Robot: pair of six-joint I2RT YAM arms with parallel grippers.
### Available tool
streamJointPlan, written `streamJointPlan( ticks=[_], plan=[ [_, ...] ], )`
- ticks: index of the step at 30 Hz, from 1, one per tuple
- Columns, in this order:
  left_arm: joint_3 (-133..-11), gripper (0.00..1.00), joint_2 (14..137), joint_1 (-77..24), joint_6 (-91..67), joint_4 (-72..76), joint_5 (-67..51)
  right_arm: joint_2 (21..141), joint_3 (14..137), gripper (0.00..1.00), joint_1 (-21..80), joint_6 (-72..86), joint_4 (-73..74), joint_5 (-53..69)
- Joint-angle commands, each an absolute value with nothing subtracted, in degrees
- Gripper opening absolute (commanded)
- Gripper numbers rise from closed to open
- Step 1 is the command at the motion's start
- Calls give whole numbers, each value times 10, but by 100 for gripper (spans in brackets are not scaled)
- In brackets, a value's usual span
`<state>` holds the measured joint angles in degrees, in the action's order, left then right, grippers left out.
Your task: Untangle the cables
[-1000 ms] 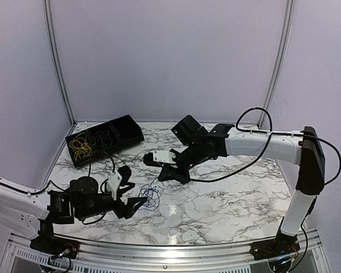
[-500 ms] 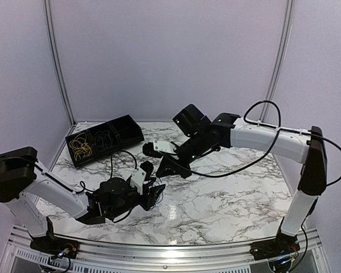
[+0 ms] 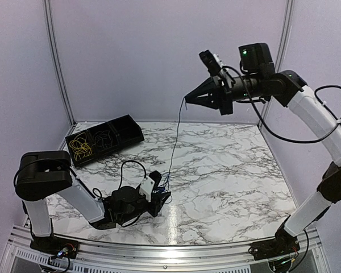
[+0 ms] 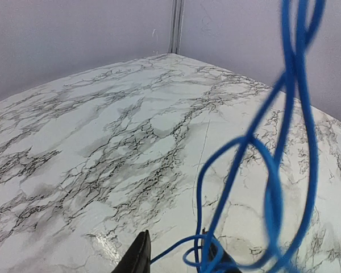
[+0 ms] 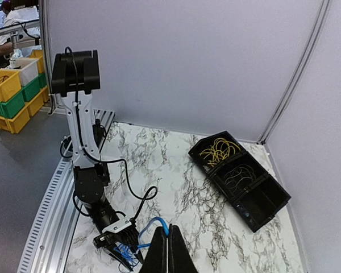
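A blue cable tangle lies at my left gripper, low on the marble table. In the left wrist view blue loops rise past the camera, and the jaws stand narrowly apart with cable between them. My right gripper is raised high over the table, shut on one blue strand at its tips. That strand hangs straight down to the tangle. Yellow cables and black cables lie in a tray.
A black tray with three compartments stands at the back left of the table; it also shows in the right wrist view. The left arm's thick black cable loops above its wrist. Yellow and green crates stand off the table.
My right gripper has risen from the table to high above it, drawing a blue strand up. My left gripper has slid right and down onto the tangle.
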<state>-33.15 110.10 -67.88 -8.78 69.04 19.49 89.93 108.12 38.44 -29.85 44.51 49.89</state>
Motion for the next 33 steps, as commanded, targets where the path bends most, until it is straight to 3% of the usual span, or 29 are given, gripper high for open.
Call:
streamJointPlan(
  ticks=[1,8,14,19,26,29,33],
  plan=[
    [-331,32,1122,-674,-108,730,188,855,1097,0,340,-248,393,544],
    [-282,27,1102,-667,-121,757,200,814,1061,0,225,-152,291,541],
    [-218,22,1064,-666,-122,784,220,794,1010,0,170,-131,230,419],
    [-162,15,1005,-666,-121,801,243,774,900,0,149,-124,194,324],
    [-115,12,893,-666,-120,773,229,744,684,0,148,-242,215,318],
    [-132,12,869,-666,-112,715,204,745,607,27,158,-387,285,338],
    [-151,12,875,-666,-102,698,194,767,588,40,194,-459,351,288]
  ],
)
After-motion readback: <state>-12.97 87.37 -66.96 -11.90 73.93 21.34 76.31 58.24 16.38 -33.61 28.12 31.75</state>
